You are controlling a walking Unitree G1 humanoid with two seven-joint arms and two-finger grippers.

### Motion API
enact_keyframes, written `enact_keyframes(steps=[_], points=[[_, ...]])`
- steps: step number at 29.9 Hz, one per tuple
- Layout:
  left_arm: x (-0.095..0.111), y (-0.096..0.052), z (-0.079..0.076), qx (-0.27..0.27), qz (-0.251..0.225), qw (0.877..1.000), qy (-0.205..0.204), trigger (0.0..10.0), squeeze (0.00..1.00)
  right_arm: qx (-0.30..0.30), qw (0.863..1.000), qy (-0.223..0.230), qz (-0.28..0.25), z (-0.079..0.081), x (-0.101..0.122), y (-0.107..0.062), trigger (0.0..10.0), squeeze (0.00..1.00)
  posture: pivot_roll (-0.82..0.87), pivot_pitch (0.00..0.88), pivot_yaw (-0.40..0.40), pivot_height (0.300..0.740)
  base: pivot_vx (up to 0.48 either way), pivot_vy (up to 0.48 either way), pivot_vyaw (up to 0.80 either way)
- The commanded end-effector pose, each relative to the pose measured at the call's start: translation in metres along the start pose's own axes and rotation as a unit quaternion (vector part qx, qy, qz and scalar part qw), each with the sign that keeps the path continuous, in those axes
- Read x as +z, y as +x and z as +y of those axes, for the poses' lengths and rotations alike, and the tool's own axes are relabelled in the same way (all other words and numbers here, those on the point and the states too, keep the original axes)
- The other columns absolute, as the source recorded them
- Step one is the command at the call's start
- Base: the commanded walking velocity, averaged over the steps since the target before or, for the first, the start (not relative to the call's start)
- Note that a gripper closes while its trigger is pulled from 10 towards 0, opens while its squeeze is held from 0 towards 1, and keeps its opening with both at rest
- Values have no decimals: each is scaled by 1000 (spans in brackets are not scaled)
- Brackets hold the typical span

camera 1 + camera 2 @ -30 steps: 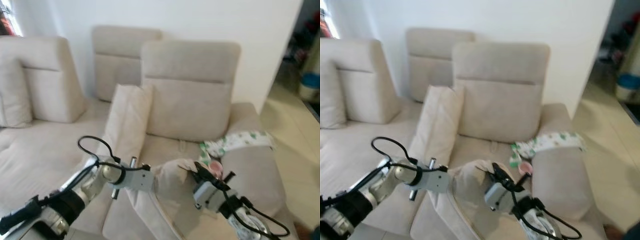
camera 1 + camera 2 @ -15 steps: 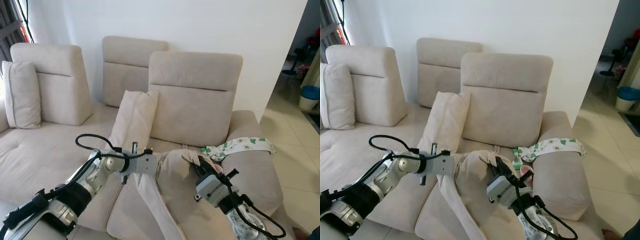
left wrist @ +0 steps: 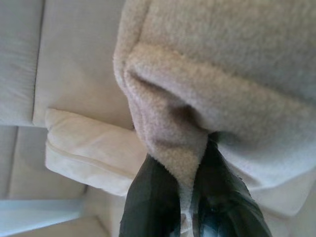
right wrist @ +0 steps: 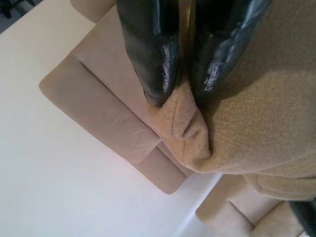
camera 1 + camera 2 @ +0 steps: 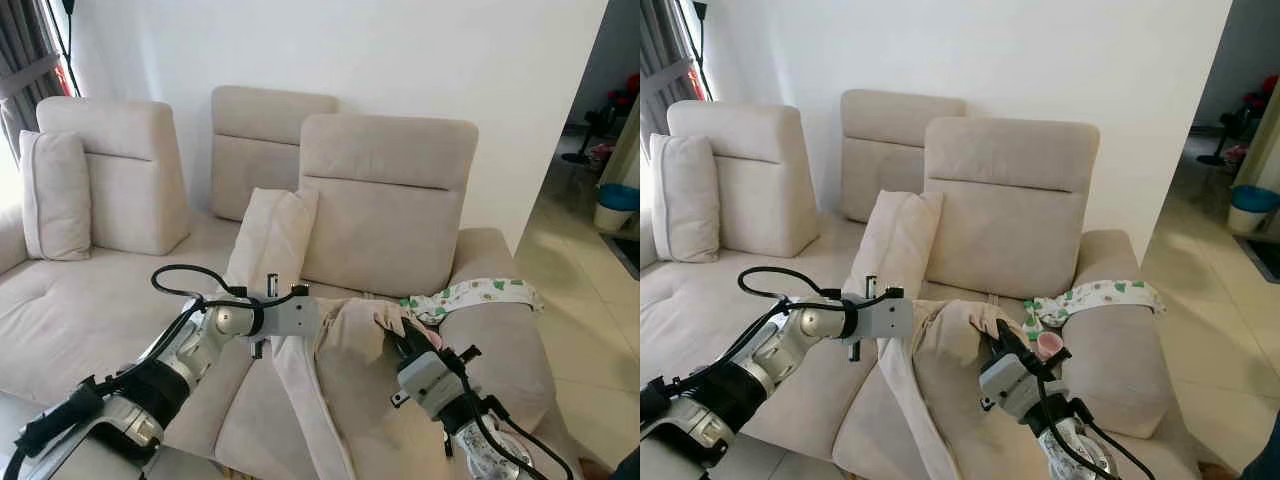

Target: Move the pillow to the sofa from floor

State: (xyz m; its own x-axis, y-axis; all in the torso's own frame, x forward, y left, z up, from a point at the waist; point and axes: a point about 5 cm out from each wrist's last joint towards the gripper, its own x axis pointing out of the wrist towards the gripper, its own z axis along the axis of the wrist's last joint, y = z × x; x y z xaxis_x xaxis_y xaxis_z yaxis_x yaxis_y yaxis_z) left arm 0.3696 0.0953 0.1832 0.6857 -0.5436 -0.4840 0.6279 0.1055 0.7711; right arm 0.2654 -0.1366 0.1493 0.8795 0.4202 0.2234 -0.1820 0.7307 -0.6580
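I hold the soft beige fleece pillow (image 5: 345, 345) above the cream fabric sofa (image 5: 390, 200), my left gripper (image 3: 190, 175) and right gripper (image 4: 180, 84) each pinching a corner; only lowering and releasing it remains, I judge.

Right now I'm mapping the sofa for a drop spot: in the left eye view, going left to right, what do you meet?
Upright cushion → leaning cushion → left gripper → held pillow → right gripper → patterned cloth on the armrest → blue bin.
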Motion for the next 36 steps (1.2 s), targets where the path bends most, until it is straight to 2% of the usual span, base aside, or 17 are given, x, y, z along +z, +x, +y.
enact_keyframes(steps=[1,10,16,17,25,29,36], points=[[24,4,3,18,-56,998,-10,10000,0,12,1000,12,-21,7,9,5,10000,0,-148,0,36,740,0,0,0],[27,7,-2,24,-62,997,-25,10000,0,11,1000,12,-21,7,10,5,10000,0,-141,0,35,740,0,0,-649],[27,7,-4,26,-65,997,-35,10000,0,13,1000,12,-26,8,11,6,10000,0,-138,0,35,740,0,0,0],[28,8,-5,34,-68,996,-50,10000,0,14,999,12,-27,8,12,6,10000,0,-133,0,35,740,0,0,0],[29,9,-10,56,-82,991,-85,10000,0,16,999,12,-31,10,13,7,10000,0,-126,0,35,740,0,0,0],[36,9,-16,51,-110,989,-81,10000,0,12,999,10,-34,9,13,8,10000,0,-118,0,34,740,0,0,0],[41,7,-20,40,-128,989,-61,10000,0,9,999,10,-39,9,15,10,10000,0,-115,0,38,740,0,0,0]])
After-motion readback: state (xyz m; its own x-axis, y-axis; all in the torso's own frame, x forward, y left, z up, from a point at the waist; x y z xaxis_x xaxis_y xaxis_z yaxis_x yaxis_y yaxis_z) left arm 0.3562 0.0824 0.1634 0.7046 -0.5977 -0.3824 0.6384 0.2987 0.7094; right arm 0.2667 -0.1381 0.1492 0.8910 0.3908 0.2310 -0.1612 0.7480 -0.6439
